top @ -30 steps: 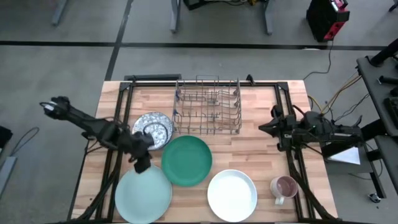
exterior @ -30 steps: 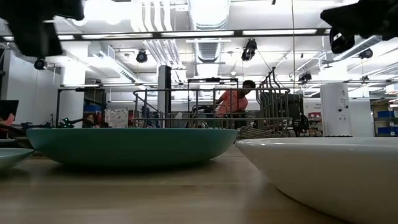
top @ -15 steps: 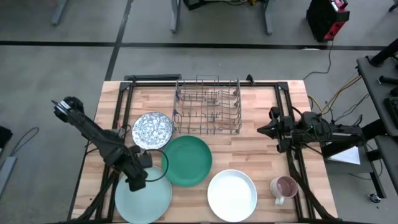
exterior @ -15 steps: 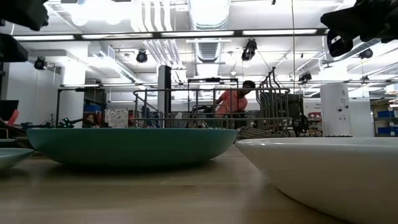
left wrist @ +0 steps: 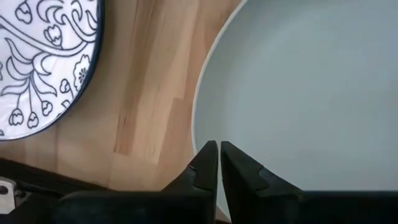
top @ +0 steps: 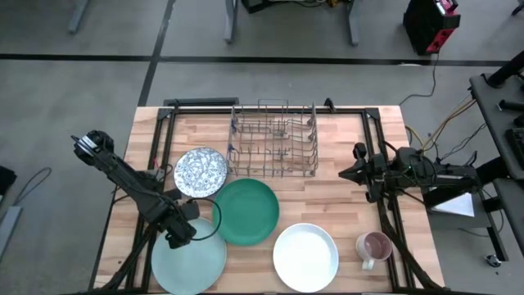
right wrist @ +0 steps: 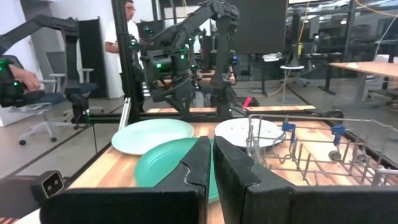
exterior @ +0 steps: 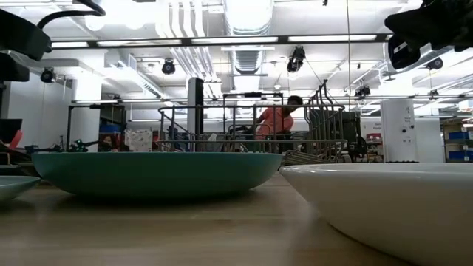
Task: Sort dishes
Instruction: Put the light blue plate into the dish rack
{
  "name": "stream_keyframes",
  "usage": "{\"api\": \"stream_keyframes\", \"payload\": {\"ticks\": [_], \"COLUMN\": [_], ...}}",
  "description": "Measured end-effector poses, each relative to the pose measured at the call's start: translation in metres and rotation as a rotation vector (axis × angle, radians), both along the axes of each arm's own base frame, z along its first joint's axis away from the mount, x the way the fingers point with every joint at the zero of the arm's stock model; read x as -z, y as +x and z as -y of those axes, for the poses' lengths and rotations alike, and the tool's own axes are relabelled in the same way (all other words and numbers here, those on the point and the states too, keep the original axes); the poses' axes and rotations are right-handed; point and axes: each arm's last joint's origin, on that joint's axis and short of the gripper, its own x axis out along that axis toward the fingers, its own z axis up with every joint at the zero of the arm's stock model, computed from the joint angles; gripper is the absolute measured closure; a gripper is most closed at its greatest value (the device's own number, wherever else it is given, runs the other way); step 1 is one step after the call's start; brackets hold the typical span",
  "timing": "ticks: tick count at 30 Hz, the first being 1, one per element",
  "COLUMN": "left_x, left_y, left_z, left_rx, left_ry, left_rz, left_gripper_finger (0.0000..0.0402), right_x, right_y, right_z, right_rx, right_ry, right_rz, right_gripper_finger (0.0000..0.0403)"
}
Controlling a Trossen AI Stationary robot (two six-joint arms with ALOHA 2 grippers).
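Note:
Four dishes lie flat on the wooden table: a pale mint plate (top: 192,262) at the near left, a dark teal-green plate (top: 246,211) beside it, a white plate (top: 305,256) near the front, and a blue-and-white patterned dish (top: 201,170) farther back. My left gripper (top: 182,231) is shut and hovers over the mint plate's far-left rim (left wrist: 205,118). The low view shows that arm (exterior: 22,37) high above the table. My right gripper (top: 357,172) is shut and waits at the table's right edge.
A metal wire rack (top: 273,141) stands at the table's far middle. A mug (top: 374,246) stands at the near right. Black frame rails run along the table's left and right edges. People (right wrist: 127,37) are in the room beyond.
My left gripper has moved from beside the blue-and-white dish toward the table's near edge and now stands over the mint plate's far rim, leaving the patterned dish fully uncovered. No dish has moved.

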Motion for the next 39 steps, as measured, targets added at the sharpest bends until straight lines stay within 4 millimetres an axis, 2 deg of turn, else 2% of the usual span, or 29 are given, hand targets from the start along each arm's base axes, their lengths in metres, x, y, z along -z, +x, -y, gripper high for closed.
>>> {"api": "stream_keyframes", "payload": {"ticks": [5, 13, 17, 22, 32, 39], "left_x": [0.003, 0.011, 0.020, 0.036, 0.056, 0.063], "left_y": [-0.002, -0.005, -0.007, -0.013, -0.017, -0.020], "left_z": [0.000, -0.004, -0.005, -0.010, -0.013, -0.014], "left_rx": [0.005, -0.026, -0.029, -0.081, -0.130, -0.126], "left_ry": [0.004, 0.017, 0.013, 0.024, -0.074, -0.096], "left_rz": [-0.011, -0.026, -0.023, -0.036, -0.006, -0.004], "left_gripper_finger": [0.0358, 0.0284, 0.0260, 0.0251, 0.0251, 0.0251], "right_x": [0.000, 0.003, 0.003, 0.003, 0.003, 0.003], "right_y": [0.000, 0.000, 0.000, 0.000, 0.000, 0.000], "right_z": [0.000, 0.000, 0.000, 0.000, 0.000, 0.000], "right_rx": [0.000, 0.000, 0.000, 0.000, 0.000, 0.000], "right_ry": [0.001, 0.002, 0.002, 0.002, 0.008, 0.007], "right_rz": [-0.003, -0.031, -0.031, -0.031, -0.031, -0.031], "right_gripper_finger": [0.0391, 0.0391, 0.0391, 0.0391, 0.0391, 0.0391]}}
